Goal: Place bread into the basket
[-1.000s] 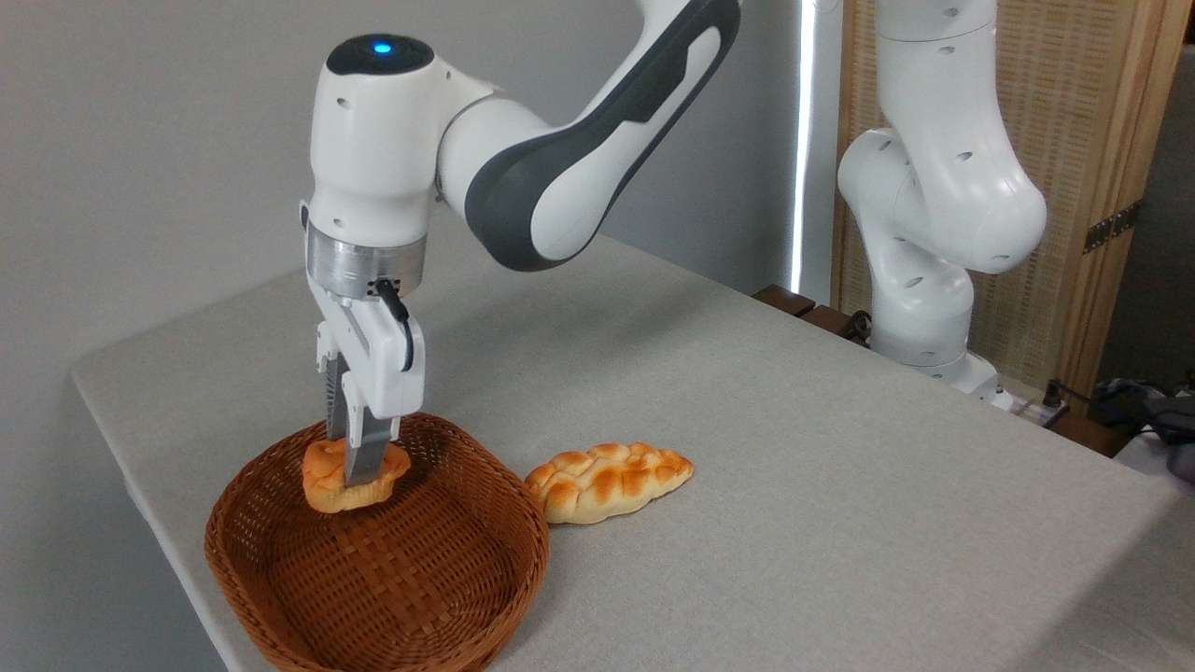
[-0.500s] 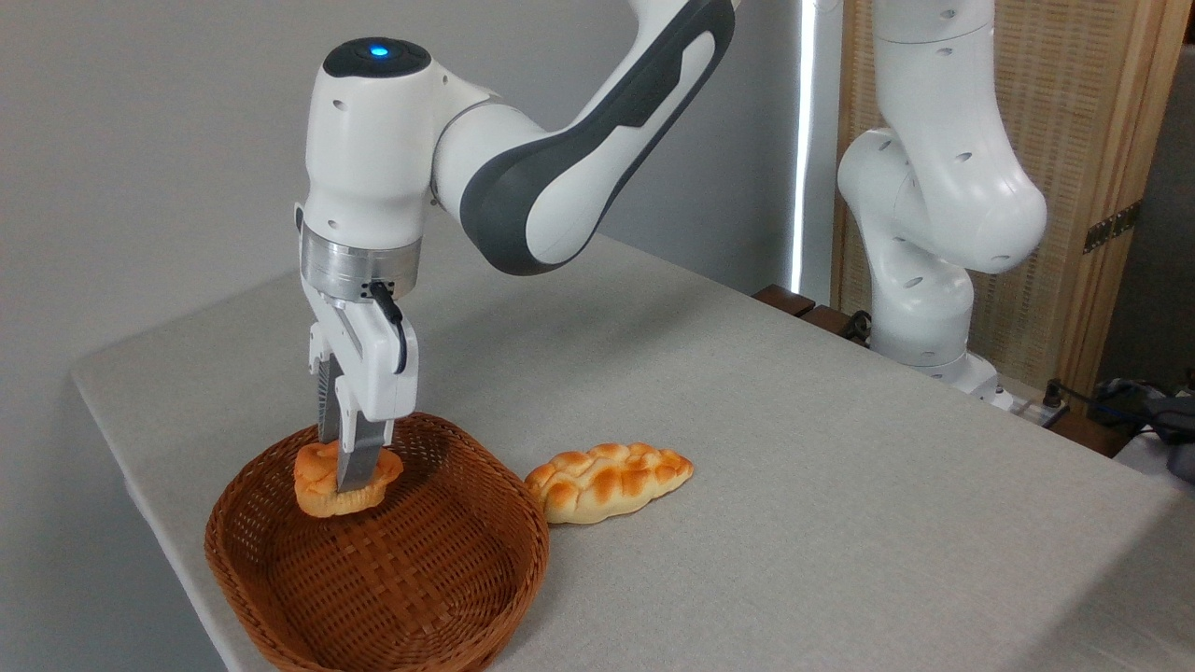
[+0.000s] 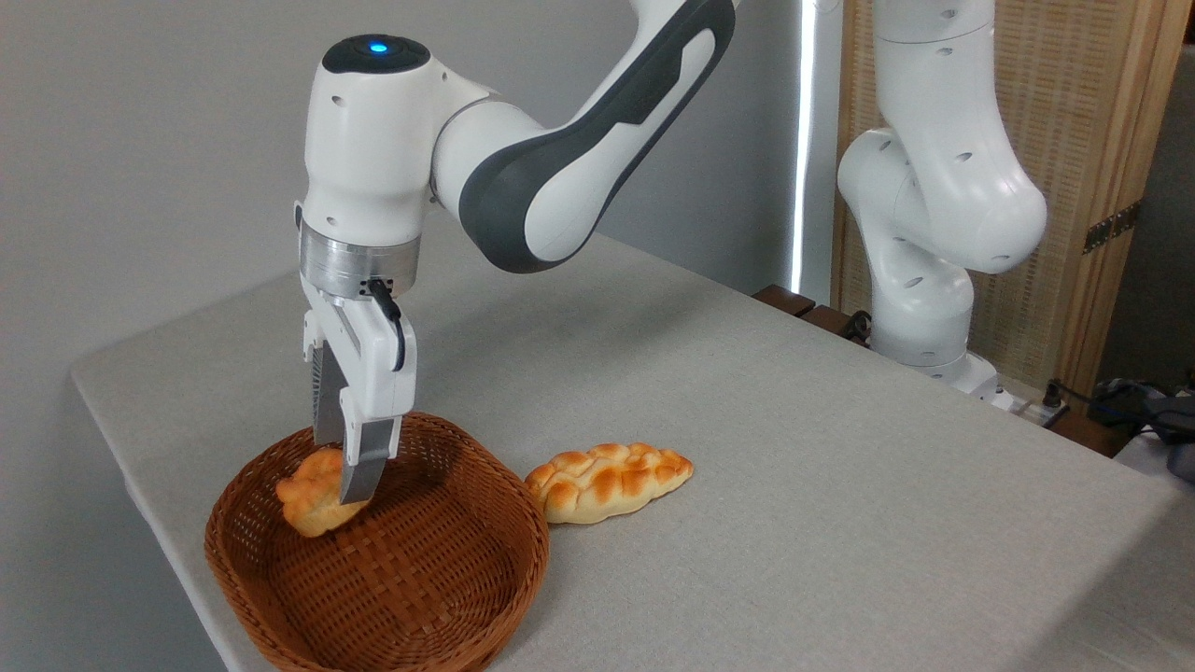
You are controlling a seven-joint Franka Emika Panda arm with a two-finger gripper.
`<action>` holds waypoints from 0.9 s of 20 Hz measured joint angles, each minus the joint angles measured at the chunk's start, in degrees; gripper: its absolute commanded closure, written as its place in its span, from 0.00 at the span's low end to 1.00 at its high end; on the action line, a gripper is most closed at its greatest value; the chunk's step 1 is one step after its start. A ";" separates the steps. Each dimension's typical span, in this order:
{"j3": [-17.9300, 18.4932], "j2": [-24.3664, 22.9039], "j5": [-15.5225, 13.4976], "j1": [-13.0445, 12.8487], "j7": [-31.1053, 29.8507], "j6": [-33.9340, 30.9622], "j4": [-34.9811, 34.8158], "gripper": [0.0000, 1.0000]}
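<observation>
Hanging over basket (image 3: 280, 597) | pincer (image 3: 344, 485) fingers apart, loose | bread (image 3: 313, 504) tilted inside, at pincer's 8 o'clock, touching near finger.

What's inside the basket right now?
The bun sits tilted against the left inner wall of the basket, with the gripper just above it. The near finger covers part of the bun, so contact can't be confirmed. Nothing else shows inside.

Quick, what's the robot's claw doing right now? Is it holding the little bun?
Gripper: it has let go; its fingers sit at the bun, which tilts inside the basket.
</observation>
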 measured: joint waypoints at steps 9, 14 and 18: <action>1.57 -3.75 0.00 0.44 -3.37 -8.42 2.31 0.00; 4.73 -6.45 1.89 0.93 -4.34 -34.11 12.07 0.00; 5.71 -7.03 6.19 1.10 -7.75 -42.65 16.50 0.00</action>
